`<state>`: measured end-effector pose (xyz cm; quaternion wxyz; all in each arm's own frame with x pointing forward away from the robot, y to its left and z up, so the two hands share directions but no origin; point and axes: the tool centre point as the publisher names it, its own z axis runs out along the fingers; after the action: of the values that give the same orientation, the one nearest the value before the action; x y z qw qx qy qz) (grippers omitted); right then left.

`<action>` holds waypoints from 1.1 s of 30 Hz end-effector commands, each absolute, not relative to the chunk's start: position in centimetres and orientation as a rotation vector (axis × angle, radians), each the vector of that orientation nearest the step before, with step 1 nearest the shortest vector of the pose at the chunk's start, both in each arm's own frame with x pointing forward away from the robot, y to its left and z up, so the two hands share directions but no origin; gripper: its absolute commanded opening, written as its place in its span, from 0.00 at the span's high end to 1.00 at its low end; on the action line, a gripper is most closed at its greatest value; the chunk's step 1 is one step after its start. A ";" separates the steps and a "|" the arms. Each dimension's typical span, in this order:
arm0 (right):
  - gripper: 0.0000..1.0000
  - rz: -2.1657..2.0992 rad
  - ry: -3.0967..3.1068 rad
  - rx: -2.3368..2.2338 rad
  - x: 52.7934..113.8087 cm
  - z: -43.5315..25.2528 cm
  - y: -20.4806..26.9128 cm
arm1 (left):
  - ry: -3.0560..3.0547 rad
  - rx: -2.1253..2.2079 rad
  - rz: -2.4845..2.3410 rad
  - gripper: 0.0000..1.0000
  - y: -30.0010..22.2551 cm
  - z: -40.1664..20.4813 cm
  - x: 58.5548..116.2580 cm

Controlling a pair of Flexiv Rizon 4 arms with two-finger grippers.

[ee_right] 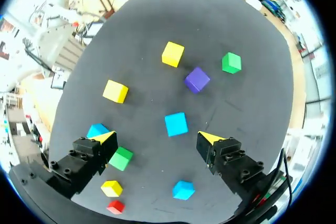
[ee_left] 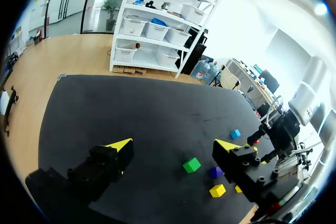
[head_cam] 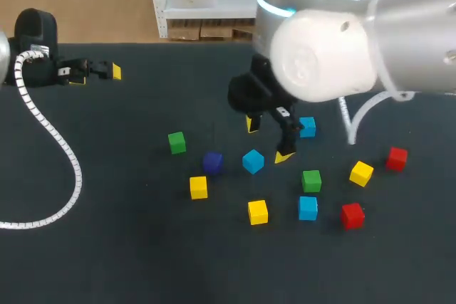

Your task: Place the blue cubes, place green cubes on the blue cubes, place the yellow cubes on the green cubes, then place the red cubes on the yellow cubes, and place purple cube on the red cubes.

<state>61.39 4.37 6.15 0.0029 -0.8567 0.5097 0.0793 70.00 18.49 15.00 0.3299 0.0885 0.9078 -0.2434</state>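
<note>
Under my right gripper [head_cam: 268,140], whose fingers stand apart and hold nothing, sits a blue cube [head_cam: 253,161] on the table [head_cam: 142,247]; it looks light and hard, so I would pinch two flat sides.

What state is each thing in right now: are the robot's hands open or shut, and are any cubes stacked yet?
Left hand: open, empty.
Right hand: open, empty, above the cubes.
Blue cubes: three, lying singly, unstacked.
Green cubes: two, lying singly, unstacked.
Yellow cubes: three, lying singly, unstacked.
Red cubes: two, lying singly, unstacked.
Purple cube: lying alone, unstacked.
</note>
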 end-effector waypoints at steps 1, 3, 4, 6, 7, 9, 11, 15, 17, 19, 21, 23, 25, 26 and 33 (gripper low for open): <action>0.00 0.165 1.598 -2.793 62.3 5.4 6.9 | 2.374 0.231 -0.636 0.00 18.5 15.0 70.0; 0.00 0.151 1.587 -2.813 62.6 5.1 7.2 | 2.374 0.231 -0.636 0.00 18.5 15.0 70.0; 0.00 0.151 1.584 -2.815 62.7 4.9 7.4 | 2.374 0.231 -0.636 0.00 18.5 15.0 70.0; 0.00 0.132 1.581 -2.833 63.0 4.5 7.5 | 2.374 0.231 -0.636 0.00 18.5 15.0 70.0; 0.00 0.131 1.582 -2.834 63.1 4.2 7.5 | 2.374 0.231 -0.636 0.00 18.5 15.0 70.0; 0.00 0.137 1.580 -2.837 63.4 3.7 7.5 | 2.374 0.231 -0.636 0.00 18.5 15.0 70.0; 0.00 0.130 1.585 -2.853 63.7 3.3 7.5 | 2.374 0.231 -0.636 0.00 18.5 15.0 70.0; 0.00 0.150 1.597 -2.847 64.1 2.7 7.1 | 2.374 0.231 -0.636 0.00 18.5 15.0 70.0; 0.00 0.158 1.599 -2.842 64.3 2.5 6.9 | 2.374 0.231 -0.636 0.00 18.5 15.0 70.0; 0.00 0.163 1.605 -2.840 64.5 2.3 6.7 | 2.374 0.231 -0.636 0.00 18.5 15.0 70.0; 0.00 0.169 1.618 -2.839 64.7 2.0 6.5 | 2.374 0.231 -0.636 0.00 18.5 15.0 70.0; 0.00 0.177 1.623 -2.838 64.8 1.8 6.3 | 2.374 0.231 -0.636 0.00 18.5 15.0 70.0; 0.00 0.185 1.629 -2.839 64.9 1.5 6.2 | 2.374 0.231 -0.636 0.00 18.5 15.0 70.0; 0.00 0.190 1.630 -2.839 65.0 1.3 6.2 | 2.374 0.231 -0.636 0.00 18.5 15.0 70.0; 0.02 0.205 1.638 -2.841 65.3 0.5 6.1 | 2.374 0.231 -0.636 0.00 18.5 15.0 70.0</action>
<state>64.86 5.94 0.73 -0.0690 -0.8627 0.4976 0.0581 70.00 18.50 15.00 0.3299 0.0885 0.9078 -0.2434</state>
